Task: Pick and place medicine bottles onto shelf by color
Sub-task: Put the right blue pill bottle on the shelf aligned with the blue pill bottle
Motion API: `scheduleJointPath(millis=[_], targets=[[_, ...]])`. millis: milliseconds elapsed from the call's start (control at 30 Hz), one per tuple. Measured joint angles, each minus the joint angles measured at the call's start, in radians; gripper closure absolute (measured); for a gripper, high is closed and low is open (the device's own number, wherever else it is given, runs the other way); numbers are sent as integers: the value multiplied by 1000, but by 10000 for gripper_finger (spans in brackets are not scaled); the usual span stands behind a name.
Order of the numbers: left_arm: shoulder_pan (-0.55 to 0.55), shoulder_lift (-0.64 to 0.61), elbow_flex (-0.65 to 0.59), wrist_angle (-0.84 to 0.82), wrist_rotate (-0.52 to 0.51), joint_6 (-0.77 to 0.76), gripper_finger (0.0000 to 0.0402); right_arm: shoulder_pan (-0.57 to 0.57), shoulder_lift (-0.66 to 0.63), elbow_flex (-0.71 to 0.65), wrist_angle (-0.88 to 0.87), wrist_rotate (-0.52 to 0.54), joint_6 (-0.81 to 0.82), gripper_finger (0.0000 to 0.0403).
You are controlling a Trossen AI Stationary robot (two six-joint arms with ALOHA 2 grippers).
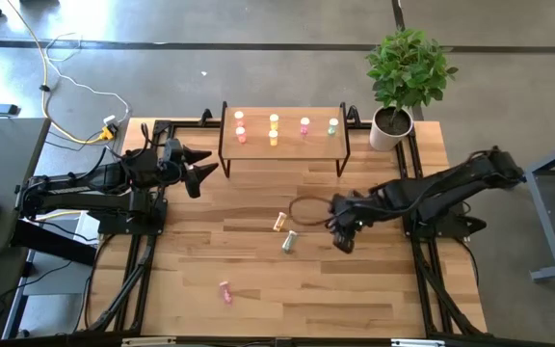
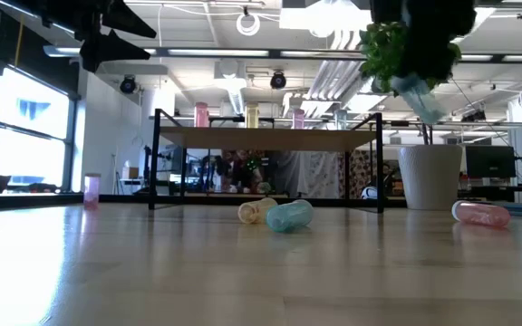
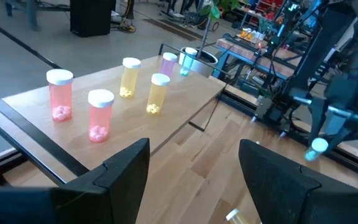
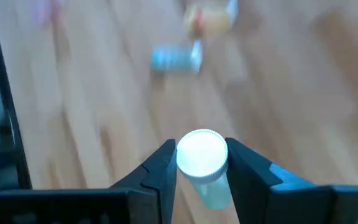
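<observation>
Two tools: right tool [image 4: 201, 163] clenches a green bottle [image 4: 202, 165] above open table [image 1: 374, 289]; left tool [image 1: 203, 170] released.

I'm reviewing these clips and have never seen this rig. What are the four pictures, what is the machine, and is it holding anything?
Two dark robot arms work at a wooden table. One picture looks straight down, one looks level across the tabletop, and two come from cameras on the arms' wrists. The right gripper has its jaws shut on a pale green bottle with a white cap. The left gripper waits open near the shelf, holding nothing. Six bottles stand on the shelf, grouped by color. On the table lie a yellow bottle, a green bottle and a pink bottle. A potted plant stands at a corner.
</observation>
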Motion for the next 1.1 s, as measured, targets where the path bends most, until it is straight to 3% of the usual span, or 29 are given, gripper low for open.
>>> scheduleJointPath(millis=[167,533,933,1100], targets=[[0,0,0,4,-17,18,163,-43,-28,0,59,179,29,295],[0,0,0,57,-18,44,163,-185,-63,0,152,434,-15,295],[0,0,0,135,-17,133,163,-305,-286,-4,210,714,-172,295],[0,0,0,136,-18,135,163,-351,-380,-149,375,785,-174,295]])
